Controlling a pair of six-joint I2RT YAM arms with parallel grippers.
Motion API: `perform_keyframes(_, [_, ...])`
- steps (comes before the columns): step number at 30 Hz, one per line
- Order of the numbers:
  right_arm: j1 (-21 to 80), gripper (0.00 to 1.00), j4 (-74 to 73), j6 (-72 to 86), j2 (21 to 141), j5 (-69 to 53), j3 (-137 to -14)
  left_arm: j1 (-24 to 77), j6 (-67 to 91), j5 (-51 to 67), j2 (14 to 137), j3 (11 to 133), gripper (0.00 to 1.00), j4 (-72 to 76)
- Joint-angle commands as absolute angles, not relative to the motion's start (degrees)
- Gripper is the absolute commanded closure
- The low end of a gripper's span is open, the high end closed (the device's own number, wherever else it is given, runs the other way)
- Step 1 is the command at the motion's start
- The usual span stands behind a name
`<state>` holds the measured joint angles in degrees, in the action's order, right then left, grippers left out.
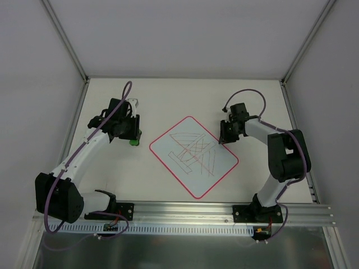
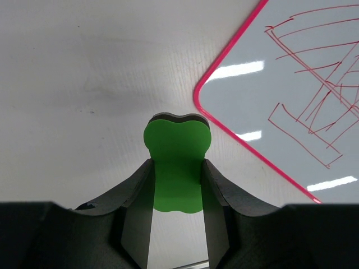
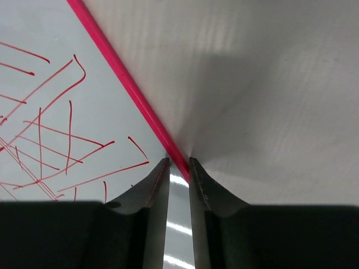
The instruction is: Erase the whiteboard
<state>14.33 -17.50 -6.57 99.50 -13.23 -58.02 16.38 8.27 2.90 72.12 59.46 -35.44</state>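
The whiteboard lies flat mid-table, turned like a diamond, with a red border and red and dark scribbles. It also shows in the left wrist view and the right wrist view. My left gripper is just left of the board's left corner, raised well above the table, shut on a small green block. The block also shows in the top view. My right gripper is down at the board's upper right edge. Its jaws are nearly together, straddling the red border and holding nothing.
The white table is walled by grey panels and metal posts at the back and sides. An aluminium rail with both arm bases runs along the near edge.
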Motion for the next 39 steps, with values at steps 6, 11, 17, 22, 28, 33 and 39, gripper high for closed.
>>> perform_keyframes(6, [22.6,0.82,-19.6,-11.4,103.5,-18.5,-64.1,17.8,7.3,3.9,73.2,59.2,0.79,-35.4])
perform_keyframes(11, [24.9,0.82,-20.7,-11.7,104.0,-16.3,-67.1,18.0,7.4,3.7,73.7,59.2,0.79,-35.4])
perform_keyframes(17, [23.0,0.71,-20.7,-6.1,94.8,-7.3,-61.9,18.3,7.6,3.2,74.0,59.3,0.79,-35.5])
perform_keyframes(22, [20.2,0.65,-21.0,-0.8,85.9,-2.6,-53.6,18.3,7.8,2.7,74.1,59.2,0.79,-35.4])
perform_keyframes(28, [19.2,0.64,-21.4,4.3,81.1,-0.4,-46.6,18.4,8.1,2.7,73.8,59.2,0.79,-35.5])
perform_keyframes(33, [19.2,0.64,-20.0,6.0,79.7,-1.7,-42.4,18.5,8.1,2.6,73.9,59.2,0.79,-35.5])
perform_keyframes(39, [19.5,0.64,-16.4,7.5,80.1,-5.0,-38.7,18.8,8.4,2.2,74.4,59.0,0.79,-35.4])
